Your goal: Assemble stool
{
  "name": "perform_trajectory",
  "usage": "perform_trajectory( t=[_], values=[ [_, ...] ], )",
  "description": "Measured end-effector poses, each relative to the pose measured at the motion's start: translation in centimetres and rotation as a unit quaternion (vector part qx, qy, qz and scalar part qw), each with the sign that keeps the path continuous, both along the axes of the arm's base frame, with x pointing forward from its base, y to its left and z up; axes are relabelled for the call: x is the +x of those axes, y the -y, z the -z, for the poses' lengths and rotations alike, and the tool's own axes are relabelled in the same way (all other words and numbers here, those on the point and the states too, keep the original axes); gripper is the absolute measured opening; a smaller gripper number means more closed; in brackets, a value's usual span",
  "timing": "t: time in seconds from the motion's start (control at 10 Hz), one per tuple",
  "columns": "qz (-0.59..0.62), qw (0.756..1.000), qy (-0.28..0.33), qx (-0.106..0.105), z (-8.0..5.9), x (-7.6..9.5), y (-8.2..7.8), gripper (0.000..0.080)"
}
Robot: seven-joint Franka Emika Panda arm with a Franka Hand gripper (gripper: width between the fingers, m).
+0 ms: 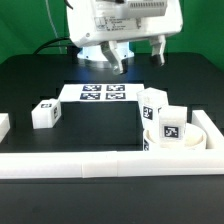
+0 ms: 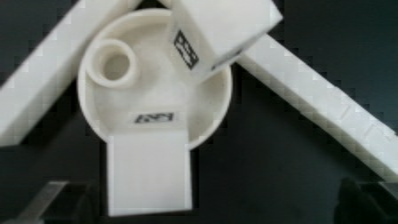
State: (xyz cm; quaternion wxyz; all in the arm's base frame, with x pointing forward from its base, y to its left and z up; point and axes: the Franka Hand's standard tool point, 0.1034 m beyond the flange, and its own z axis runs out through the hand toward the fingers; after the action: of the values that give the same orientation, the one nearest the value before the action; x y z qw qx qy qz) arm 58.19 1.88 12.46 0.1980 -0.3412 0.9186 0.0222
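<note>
The round white seat (image 1: pixel 197 131) lies in the corner of the white rails at the exterior view's right. Two chunky white legs (image 1: pixel 152 106) (image 1: pixel 172 124) with square tags rest on or against it. A third tagged leg (image 1: pixel 45 113) stands alone at the left. In the wrist view the seat (image 2: pixel 169 100) carries a tagged leg (image 2: pixel 222 35), a second tagged leg (image 2: pixel 151 170) over its rim and a short round white piece (image 2: pixel 116 65). My gripper (image 1: pixel 139 58) hangs high above the table, open and empty; its dark fingers (image 2: pixel 45 205) show only at the wrist view's corners.
The marker board (image 1: pixel 103 93) lies flat at the table's middle back. A long white rail (image 1: pixel 90 164) runs along the front and another (image 1: pixel 213 130) up the right side; both show in the wrist view as a V (image 2: pixel 320 95). A white piece (image 1: pixel 3 124) sits at the far left edge.
</note>
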Motion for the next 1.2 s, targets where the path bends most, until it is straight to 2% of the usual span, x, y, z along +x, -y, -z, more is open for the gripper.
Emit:
perform_trajectory(
  t=[0.3, 0.5, 0.6, 0.9, 1.2],
  values=[
    [-0.041, 0.998, 0.01, -0.041, 0.2, -1.2, 6.1, 0.0649],
    [-0.037, 0.998, 0.005, -0.047, 0.7, -1.0, 9.3, 0.0649],
    [-0.031, 0.998, -0.002, -0.048, 1.5, -0.8, 9.0, 0.0649],
    [-0.05, 0.997, -0.002, -0.054, 1.7, -0.8, 8.7, 0.0649],
    [-0.193, 0.976, -0.003, -0.099, 2.3, -1.1, 8.8, 0.0649]
  ],
)
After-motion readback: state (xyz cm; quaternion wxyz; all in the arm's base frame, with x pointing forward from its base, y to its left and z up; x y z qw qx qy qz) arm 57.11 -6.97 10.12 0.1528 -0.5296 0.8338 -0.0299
